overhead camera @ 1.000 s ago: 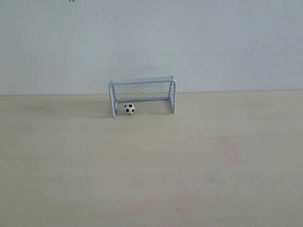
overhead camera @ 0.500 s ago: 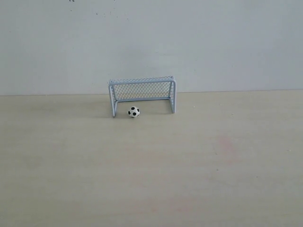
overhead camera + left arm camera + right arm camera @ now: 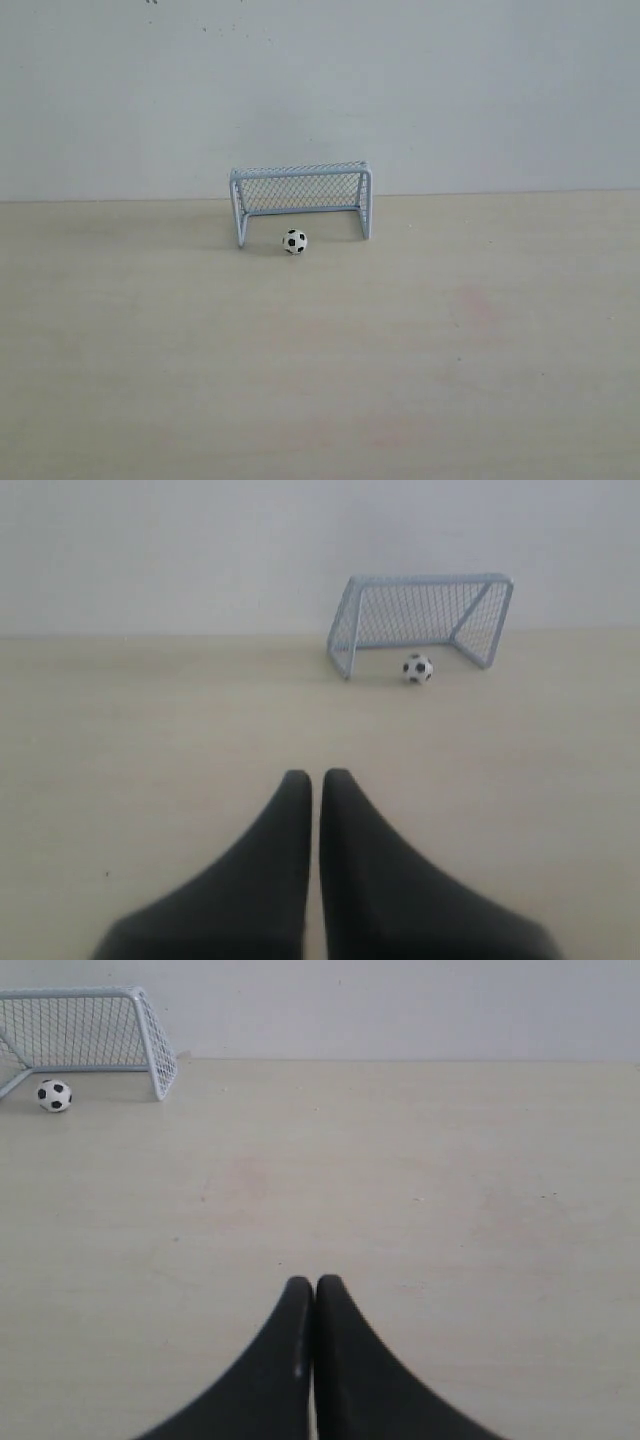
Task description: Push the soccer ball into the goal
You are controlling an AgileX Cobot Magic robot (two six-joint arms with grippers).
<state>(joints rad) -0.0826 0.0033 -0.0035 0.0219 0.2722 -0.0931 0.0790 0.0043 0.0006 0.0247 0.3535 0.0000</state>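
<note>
The soccer ball (image 3: 294, 241), tiny and white with black patches, rests on the pale table just in front of the goal mouth. The goal (image 3: 301, 198) has a pale blue-white frame and mesh netting and stands against the back wall. Both also show in the left wrist view as the ball (image 3: 418, 668) and the goal (image 3: 420, 615), and in the right wrist view as the ball (image 3: 54, 1095) and the goal (image 3: 85, 1030). My left gripper (image 3: 316, 776) is shut and holds nothing, far from the ball. My right gripper (image 3: 314, 1282) is shut and holds nothing too. Neither arm appears in the exterior view.
A pale wooden table (image 3: 320, 350) spreads out in front of the goal. A plain light wall (image 3: 320, 90) rises right behind the goal.
The ball has rolled to the right and slightly toward the camera, out from the goal's left post to in front of the goal mouth. No gripper touches it.
</note>
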